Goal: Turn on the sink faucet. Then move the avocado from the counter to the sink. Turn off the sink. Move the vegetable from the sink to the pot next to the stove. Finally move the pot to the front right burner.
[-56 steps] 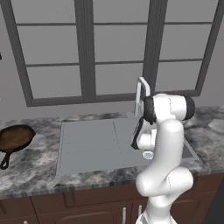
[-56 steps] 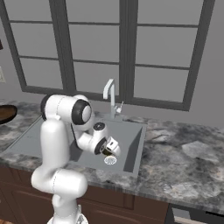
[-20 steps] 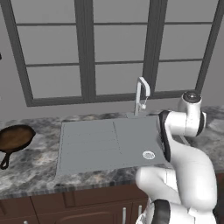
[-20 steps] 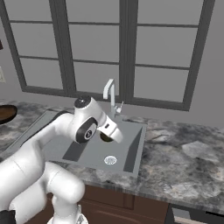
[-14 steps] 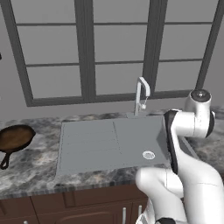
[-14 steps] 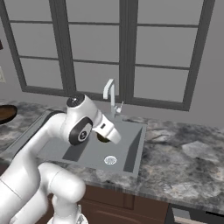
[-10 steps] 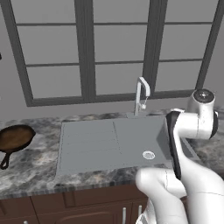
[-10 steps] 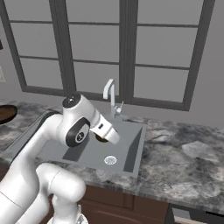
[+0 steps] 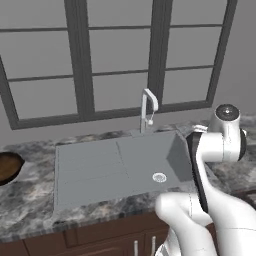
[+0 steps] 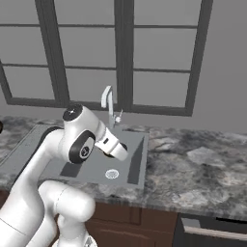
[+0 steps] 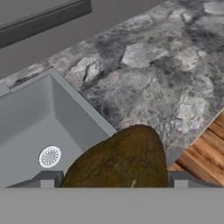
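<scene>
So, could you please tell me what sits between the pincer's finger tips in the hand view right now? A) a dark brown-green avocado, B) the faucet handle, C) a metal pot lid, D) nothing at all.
A: the avocado bulges up between the two finger tips of the pincer, above the sink corner and its drain.

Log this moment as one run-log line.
phase: carrying avocado | hand: closed on avocado | position: over right rim of sink | faucet: no water visible
</scene>
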Robot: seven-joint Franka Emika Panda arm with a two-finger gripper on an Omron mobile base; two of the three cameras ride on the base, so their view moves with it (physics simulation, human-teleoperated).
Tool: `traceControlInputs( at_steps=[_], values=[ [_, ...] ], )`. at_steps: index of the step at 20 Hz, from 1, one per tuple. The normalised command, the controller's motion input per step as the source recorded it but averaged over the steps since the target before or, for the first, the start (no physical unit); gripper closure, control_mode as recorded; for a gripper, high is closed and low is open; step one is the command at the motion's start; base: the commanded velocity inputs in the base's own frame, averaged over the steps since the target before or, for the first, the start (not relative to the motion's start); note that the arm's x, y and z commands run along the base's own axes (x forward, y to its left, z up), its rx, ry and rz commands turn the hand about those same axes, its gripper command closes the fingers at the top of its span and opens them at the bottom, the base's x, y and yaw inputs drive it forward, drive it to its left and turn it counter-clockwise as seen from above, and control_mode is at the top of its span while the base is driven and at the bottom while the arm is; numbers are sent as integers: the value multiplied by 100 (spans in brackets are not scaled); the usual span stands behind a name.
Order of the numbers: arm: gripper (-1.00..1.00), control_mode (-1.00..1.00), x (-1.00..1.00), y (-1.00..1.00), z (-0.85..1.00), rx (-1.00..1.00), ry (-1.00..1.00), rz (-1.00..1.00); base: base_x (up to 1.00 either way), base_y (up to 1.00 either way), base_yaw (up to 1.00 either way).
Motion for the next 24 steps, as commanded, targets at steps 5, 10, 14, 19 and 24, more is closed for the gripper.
traceControlInputs(
  at_steps=[5, 10, 14, 19, 24],
  values=[
    [100, 100, 0, 0, 0, 0, 0, 0, -8, -10, -55],
    [100, 100, 0, 0, 0, 0, 0, 0, 0, -18, -53],
    [100, 100, 0, 0, 0, 0, 0, 0, 1, -22, -51],
    [100, 100, 0, 0, 0, 0, 0, 0, 24, -18, -47],
    [100, 100, 0, 0, 0, 0, 0, 0, 48, -66, -32]
  ],
)
